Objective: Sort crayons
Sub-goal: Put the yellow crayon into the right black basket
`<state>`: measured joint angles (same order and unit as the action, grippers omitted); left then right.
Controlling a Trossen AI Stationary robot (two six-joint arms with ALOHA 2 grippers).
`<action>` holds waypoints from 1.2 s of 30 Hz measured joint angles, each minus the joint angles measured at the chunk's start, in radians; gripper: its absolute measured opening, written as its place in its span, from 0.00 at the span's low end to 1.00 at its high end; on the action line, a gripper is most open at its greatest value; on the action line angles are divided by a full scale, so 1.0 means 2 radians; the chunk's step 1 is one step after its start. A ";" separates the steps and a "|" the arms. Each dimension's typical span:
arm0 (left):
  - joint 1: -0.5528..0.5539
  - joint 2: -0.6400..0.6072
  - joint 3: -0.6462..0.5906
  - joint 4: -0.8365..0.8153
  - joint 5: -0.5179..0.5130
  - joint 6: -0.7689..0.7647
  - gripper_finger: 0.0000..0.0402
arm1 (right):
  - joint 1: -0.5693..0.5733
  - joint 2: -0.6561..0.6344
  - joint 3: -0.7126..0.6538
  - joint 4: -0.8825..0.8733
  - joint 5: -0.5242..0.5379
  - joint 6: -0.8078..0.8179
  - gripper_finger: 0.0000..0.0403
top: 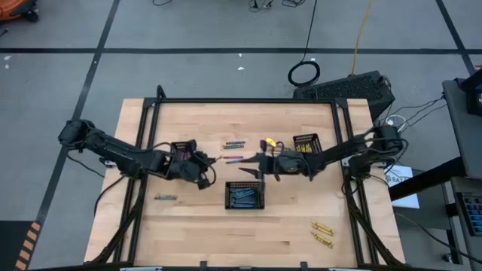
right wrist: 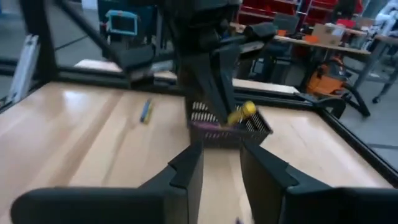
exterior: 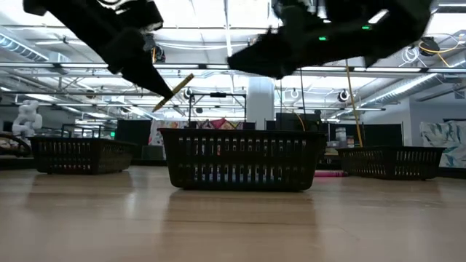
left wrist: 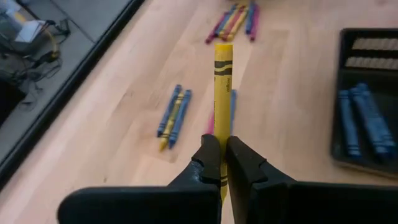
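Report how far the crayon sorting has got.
Done: blue crayons lie in the middle tray. In hand: the left tool is shut on a yellow crayon; the right tool is open, empty. Left: loose crayons on the table.

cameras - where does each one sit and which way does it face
High: overhead, straight down on table; both arms.
Low: tabletop height, level toward the middle tray; arms above.
Left wrist: past left gripper clamping a yellow crayon.
Right wrist: past open right gripper toward the left arm.
Shared: the yellow crayon, both wrist views.
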<state>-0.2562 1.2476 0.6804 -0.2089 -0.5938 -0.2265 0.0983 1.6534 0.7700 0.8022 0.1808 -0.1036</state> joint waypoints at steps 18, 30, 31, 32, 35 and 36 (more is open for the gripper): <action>0.027 0.000 0.000 -0.005 0.007 0.056 0.00 | -0.049 0.113 0.269 -0.351 -0.014 -0.051 0.42; 0.027 0.000 0.000 -0.002 0.009 0.061 0.00 | -0.049 0.104 0.275 -0.347 -0.015 -0.058 0.28; 0.027 0.000 0.000 -0.003 0.009 0.061 0.00 | -0.049 0.104 0.275 -0.348 -0.017 -0.056 0.27; 0.027 0.000 0.000 -0.003 0.009 0.061 0.00 | -0.049 0.104 0.275 -0.347 -0.025 -0.054 0.26; 0.027 0.000 0.000 -0.003 0.009 0.061 0.00 | -0.049 0.104 0.275 -0.343 -0.042 -0.050 0.21; 0.027 0.000 0.000 -0.003 0.009 0.062 0.00 | -0.049 0.105 0.275 -0.343 -0.043 -0.050 0.20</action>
<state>-0.2031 1.2476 0.6807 -0.2146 -0.5749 -0.1028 -0.0006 1.8626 1.3197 0.1154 0.0947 -0.2039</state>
